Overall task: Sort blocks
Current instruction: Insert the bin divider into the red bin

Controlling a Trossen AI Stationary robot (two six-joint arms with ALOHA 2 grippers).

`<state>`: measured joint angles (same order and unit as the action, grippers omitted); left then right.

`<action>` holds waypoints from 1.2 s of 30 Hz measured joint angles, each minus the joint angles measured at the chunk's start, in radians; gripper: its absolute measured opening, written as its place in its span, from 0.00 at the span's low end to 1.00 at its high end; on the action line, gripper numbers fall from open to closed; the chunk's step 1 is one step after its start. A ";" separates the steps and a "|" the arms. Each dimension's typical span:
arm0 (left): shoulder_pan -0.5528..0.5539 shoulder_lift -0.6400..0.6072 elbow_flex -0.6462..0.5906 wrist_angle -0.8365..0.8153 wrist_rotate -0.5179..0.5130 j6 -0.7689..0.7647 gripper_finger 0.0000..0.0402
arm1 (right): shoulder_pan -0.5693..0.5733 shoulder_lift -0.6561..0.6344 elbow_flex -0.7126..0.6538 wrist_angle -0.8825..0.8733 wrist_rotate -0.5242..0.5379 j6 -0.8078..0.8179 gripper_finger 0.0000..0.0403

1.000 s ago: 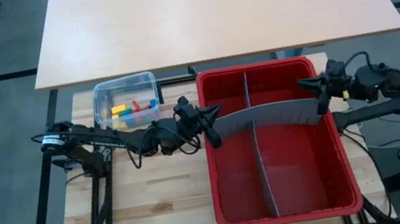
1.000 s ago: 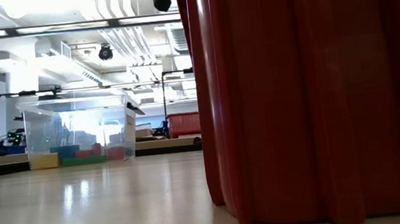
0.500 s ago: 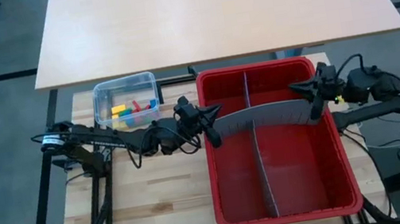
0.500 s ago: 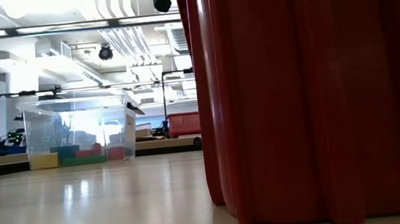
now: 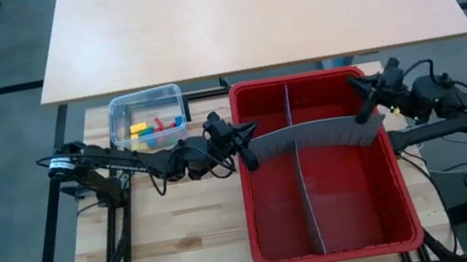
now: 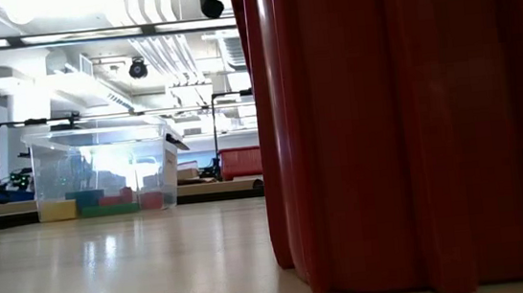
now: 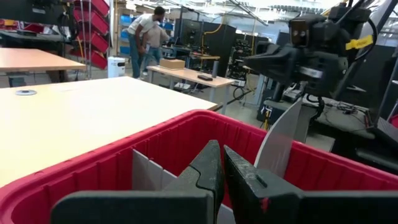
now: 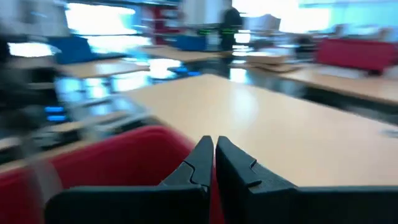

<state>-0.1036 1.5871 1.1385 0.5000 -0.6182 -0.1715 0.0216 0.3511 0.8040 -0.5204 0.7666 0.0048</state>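
The blocks, red, yellow, green and blue, lie in a small clear tub at the table's far left, also visible in the low view. No gripper is near them. My left gripper is shut and points level over the left wall of a red bin. A grey divider panel spans the bin, bowed toward the far side. My right gripper is shut over the bin's right wall and points far-left. The panel's right end rises to just below it. My left gripper has nothing between its shut fingers. The panel's left end passes behind one finger, and I cannot tell whether they touch. My right gripper has nothing between its shut fingers either. Whether its underside touches the panel's raised right end, I cannot tell.
A long grey divider runs from the bin's near wall to its far wall, crossing under the bowed panel. A large pale table stands beyond the far edge. Bare wood lies left of the bin. In the low view the bin's wall blocks the right side.
My right gripper has turned about over the bin's right wall, and its fingertips have swung toward the far edge. The bowed panel, the left gripper and the tub have stayed where they were.
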 joint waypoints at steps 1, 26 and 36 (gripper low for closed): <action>0.000 0.000 0.000 0.000 0.000 -0.004 0.00 | 0.000 0.000 0.000 0.001 0.035 -0.015 0.00; 0.010 0.000 0.000 0.001 0.007 -0.010 0.00 | -0.002 -0.012 -0.006 0.005 0.326 -0.294 0.00; 0.010 0.000 0.000 -0.008 0.009 -0.010 0.00 | -0.003 -0.013 -0.114 0.182 0.275 -0.291 0.00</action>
<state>-0.0933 1.5867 1.1385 0.4917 -0.6094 -0.1814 0.0189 0.3386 0.6897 -0.3382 1.0418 -0.2864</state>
